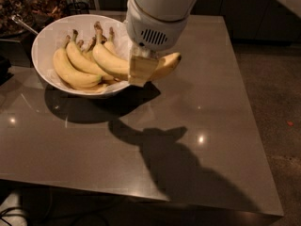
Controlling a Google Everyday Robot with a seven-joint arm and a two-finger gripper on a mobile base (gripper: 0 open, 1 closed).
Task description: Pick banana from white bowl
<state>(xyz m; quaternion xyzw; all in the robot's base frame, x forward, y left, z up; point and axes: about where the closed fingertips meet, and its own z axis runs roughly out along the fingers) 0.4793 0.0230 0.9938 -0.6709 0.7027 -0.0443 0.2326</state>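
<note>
The banana [112,60] is yellow with a dark stem. It lies across the right rim of the white bowl [41,41], stem up over the bowl and tip sticking out to the right. My gripper [141,72] comes down from the white arm above and is shut on the banana's middle. One tan finger [140,68] shows in front of the banana; the other is hidden behind it. Other yellow bananas [70,69] lie in the bowl to the left.
The bowl stands at the back left of a dark glossy table [197,126]. Dark clutter [28,4] sits behind the bowl off the table's far left. The floor drops away past the table's right edge [256,126].
</note>
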